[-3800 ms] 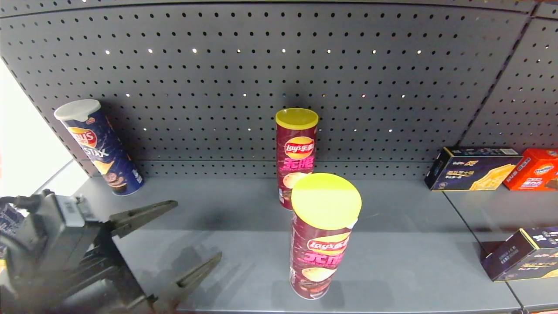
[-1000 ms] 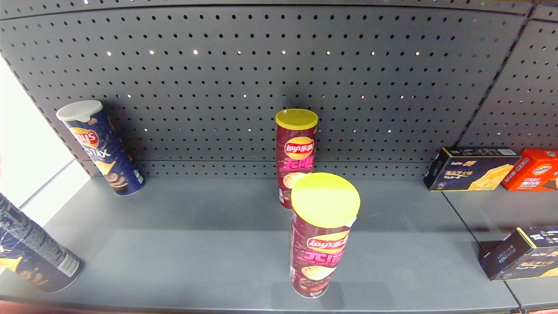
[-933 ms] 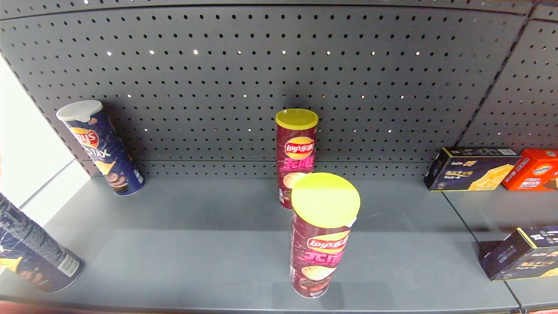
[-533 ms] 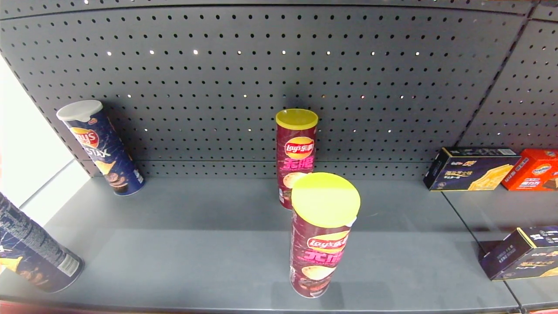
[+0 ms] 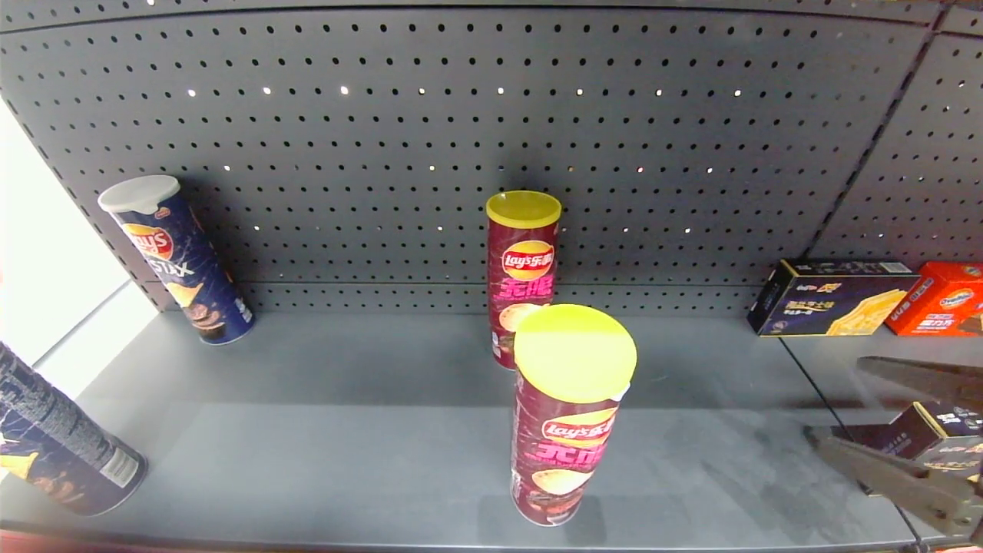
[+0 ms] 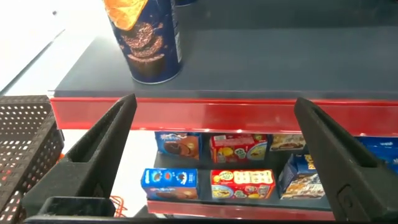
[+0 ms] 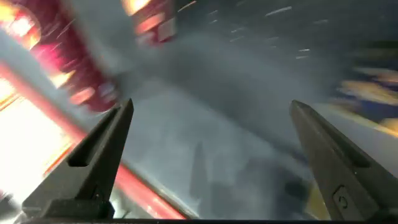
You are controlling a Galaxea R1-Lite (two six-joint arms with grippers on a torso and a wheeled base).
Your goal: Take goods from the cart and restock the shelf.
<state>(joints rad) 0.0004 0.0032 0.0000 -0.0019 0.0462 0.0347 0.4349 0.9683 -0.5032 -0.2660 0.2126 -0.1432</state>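
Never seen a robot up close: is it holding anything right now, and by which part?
Nothing. The left gripper hangs open and empty in front of the shelf; the right gripper is open and empty above it.

Left: back blue can (image 5: 177, 261), front blue can (image 5: 61, 453).
Centre: front red can (image 5: 568, 415), back red can (image 5: 522, 269), in line.
Gap: shelf (image 5: 330, 399) open between blue and red cans.
Right: boxes (image 5: 837, 299).
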